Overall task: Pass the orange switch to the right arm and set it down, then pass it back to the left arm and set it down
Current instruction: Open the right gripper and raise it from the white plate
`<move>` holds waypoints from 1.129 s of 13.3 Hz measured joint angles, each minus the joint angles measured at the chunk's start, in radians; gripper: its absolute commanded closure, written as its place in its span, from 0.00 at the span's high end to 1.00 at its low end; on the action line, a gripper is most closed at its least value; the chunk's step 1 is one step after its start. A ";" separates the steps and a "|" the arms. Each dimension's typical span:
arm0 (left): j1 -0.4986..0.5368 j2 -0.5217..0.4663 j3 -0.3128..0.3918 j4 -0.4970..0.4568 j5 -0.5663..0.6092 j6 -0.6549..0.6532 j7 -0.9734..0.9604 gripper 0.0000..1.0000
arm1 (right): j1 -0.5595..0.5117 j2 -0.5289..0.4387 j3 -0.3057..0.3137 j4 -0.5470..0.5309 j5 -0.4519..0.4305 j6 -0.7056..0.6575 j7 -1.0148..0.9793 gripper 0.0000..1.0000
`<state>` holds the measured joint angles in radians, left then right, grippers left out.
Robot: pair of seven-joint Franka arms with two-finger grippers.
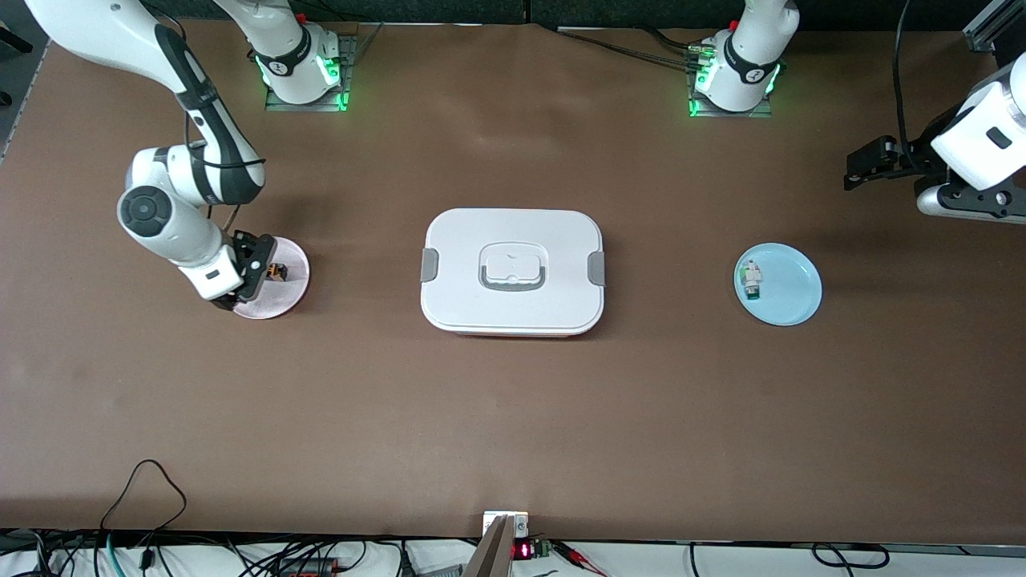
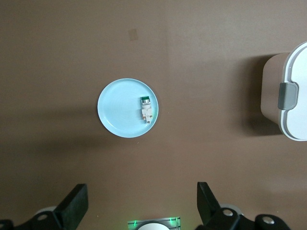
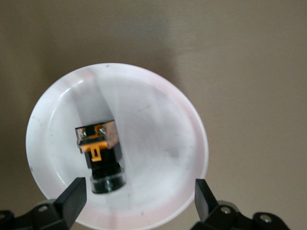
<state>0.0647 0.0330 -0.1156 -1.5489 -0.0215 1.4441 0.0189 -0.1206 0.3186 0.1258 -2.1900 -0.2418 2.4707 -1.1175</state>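
The orange switch, a small black block with orange markings, lies on a pale pink plate toward the right arm's end of the table. My right gripper is low over that plate and open; the switch lies free near one finger. The white lidded box sits mid-table. My left gripper hangs open and empty over bare table at the left arm's end.
A light blue plate toward the left arm's end carries a small white-and-green component. Cables and electronics line the table edge nearest the front camera.
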 measured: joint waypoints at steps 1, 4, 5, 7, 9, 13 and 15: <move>-0.001 0.000 0.000 0.000 0.000 0.000 0.000 1.00 | 0.000 -0.014 0.000 0.027 0.007 -0.034 0.029 1.00; -0.007 0.000 0.000 0.000 0.000 0.000 0.000 1.00 | 0.001 -0.051 0.001 0.109 0.070 -0.125 0.149 1.00; -0.012 0.000 0.002 0.000 0.000 0.000 0.001 1.00 | 0.004 -0.062 0.003 0.131 0.082 -0.144 0.224 1.00; -0.058 0.001 0.038 0.000 0.000 0.000 0.001 1.00 | 0.020 -0.089 0.009 0.168 0.087 -0.184 0.442 1.00; -0.083 0.001 0.068 0.000 0.000 0.000 0.001 1.00 | 0.050 -0.110 0.013 0.217 0.117 -0.279 0.668 1.00; -0.086 0.001 0.072 0.000 0.000 0.001 0.000 1.00 | 0.086 -0.134 0.014 0.468 0.262 -0.663 0.960 1.00; -0.087 0.001 0.072 0.000 0.000 0.002 0.000 1.00 | 0.087 -0.145 0.013 0.588 0.269 -0.795 0.993 1.00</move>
<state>-0.0226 0.0337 -0.0437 -1.5486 -0.0215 1.4459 0.0185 -0.0340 0.1737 0.1389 -1.6023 0.0268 1.6758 -0.1250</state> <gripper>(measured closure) 0.000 0.000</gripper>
